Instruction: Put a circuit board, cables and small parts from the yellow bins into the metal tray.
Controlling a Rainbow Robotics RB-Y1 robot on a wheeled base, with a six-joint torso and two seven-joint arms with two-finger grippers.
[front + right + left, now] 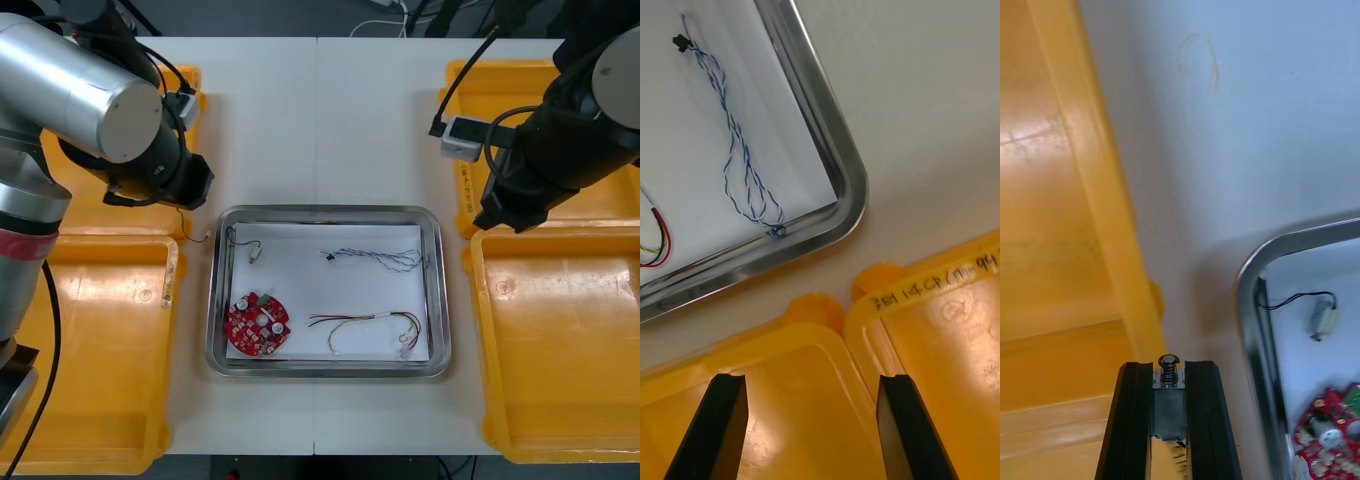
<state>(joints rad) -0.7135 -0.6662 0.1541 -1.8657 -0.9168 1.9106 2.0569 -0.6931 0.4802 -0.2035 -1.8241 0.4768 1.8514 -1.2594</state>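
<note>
My left gripper is shut on a small metal part, which sticks up between the black fingers. It hangs over the table between the left yellow bins and the corner of the metal tray. The white-lined tray holds a round red circuit board, a black cable, a twisted blue and white cable and a red and yellow cable. My right gripper stands open over the meeting rims of the right yellow bins, beside the tray's corner.
Two yellow bins flank the tray on the left and two on the right. A thin pale wire hangs from my left gripper by the tray's far left corner. Bare table stretches beyond the tray.
</note>
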